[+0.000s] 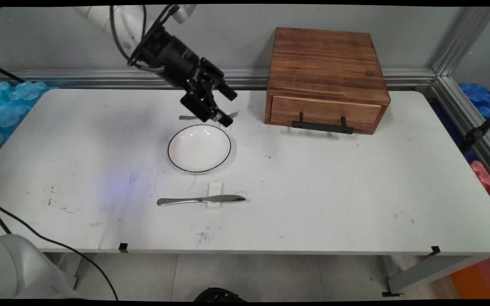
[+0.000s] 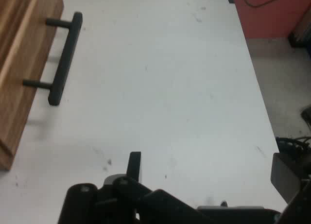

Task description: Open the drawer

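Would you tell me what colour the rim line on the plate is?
Black, a thin line round the white plate; the main view shows it best.

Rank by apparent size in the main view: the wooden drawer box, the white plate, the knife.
1. Wooden drawer box, clearly largest.
2. White plate.
3. Knife: longer than the plate is wide, but thin, so it covers the least area.

Glossy white round ceramic-looking plate with thin black rim line (image 1: 199, 148). Shiny smooth metal table knife (image 1: 200, 200) on small matt white rest (image 1: 215, 196). Metal fork (image 1: 209, 117), part hidden. Brown wooden drawer box, visible grain, matt (image 1: 328, 76), matt black bar handle (image 2: 62, 60). Matt white table, scuffed and smudged (image 1: 334, 191). Matt black gripper (image 1: 228, 108).
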Controlling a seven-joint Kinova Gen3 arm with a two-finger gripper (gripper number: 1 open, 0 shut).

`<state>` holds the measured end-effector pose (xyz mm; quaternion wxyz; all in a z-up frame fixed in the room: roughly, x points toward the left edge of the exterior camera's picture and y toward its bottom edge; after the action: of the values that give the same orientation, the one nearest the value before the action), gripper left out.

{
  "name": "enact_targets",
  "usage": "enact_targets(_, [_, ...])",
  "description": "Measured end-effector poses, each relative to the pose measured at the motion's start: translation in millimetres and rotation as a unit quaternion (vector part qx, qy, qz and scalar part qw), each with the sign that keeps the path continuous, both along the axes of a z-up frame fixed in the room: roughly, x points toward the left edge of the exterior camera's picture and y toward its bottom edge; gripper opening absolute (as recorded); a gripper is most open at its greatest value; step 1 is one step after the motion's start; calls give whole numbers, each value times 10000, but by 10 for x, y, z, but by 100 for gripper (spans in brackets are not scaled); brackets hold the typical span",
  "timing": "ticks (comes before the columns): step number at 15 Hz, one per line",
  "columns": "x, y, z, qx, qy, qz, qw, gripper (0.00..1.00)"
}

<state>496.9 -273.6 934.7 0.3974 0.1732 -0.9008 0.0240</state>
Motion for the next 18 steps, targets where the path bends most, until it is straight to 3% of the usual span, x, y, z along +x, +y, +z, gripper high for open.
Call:
enact_targets(11, [-791,-499,218,-453,-172,-176,9987,100])
enact_targets(18, [-1312,-823,20,-661,-562,-147,9961,100])
